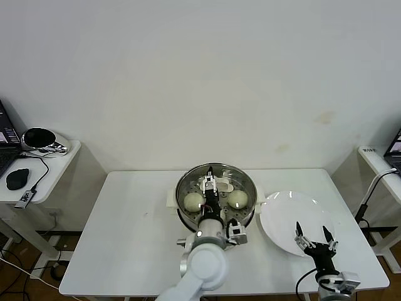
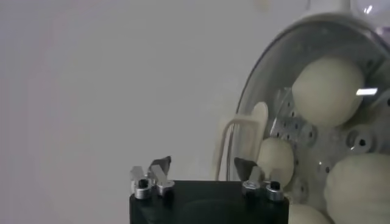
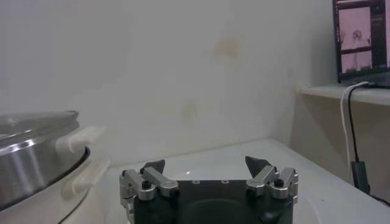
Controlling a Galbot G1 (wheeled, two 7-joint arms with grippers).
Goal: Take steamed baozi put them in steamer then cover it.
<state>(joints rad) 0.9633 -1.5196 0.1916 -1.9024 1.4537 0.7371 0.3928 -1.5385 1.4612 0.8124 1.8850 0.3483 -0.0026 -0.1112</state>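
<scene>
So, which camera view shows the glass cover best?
The left wrist view: the cover fills its right side, with the baozi visible through the glass. The head view shows it partly behind the left arm; the right wrist view shows only its edge.

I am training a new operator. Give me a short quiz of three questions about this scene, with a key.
1. True or false: the round clear glass lid sits on the round shiny steel steamer.
2. Which hand hangs over the flat white plate? A: left. B: right.
3. Fill in: the fingers of the left hand, above the lid, are ___ (open or shut).
Key: 1 true; 2 B, the right hand; 3 open.
</scene>
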